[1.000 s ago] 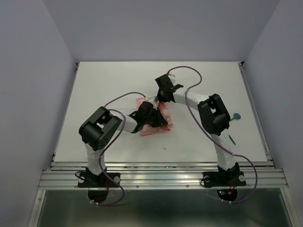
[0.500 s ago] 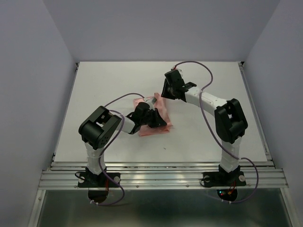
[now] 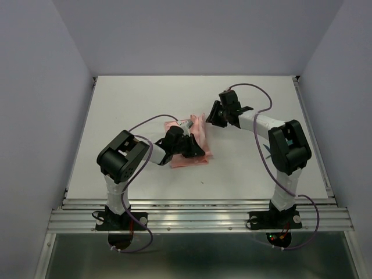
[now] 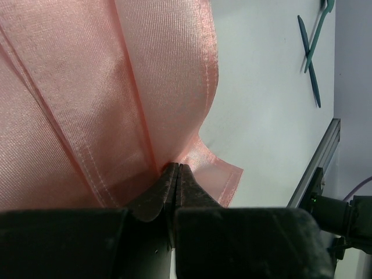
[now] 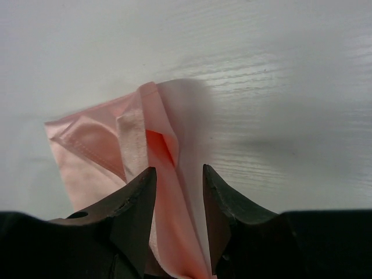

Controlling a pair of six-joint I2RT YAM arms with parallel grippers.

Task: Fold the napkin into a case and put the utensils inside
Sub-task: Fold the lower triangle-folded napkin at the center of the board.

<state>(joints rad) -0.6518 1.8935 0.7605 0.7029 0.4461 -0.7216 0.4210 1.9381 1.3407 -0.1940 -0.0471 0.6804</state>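
White table [image 3: 128,104] — salmon-pink napkin [image 3: 195,158] folded, layered, creased.

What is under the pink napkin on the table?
Only the white table shows around the napkin. Its folded layers hide whatever lies directly beneath. The teal utensils lie apart from it on bare table.

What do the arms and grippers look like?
Left arm and right arm: white links, bulky black joint housings, black bases. A purple cable loops along each. Left gripper and right gripper: black, two tapered fingers.
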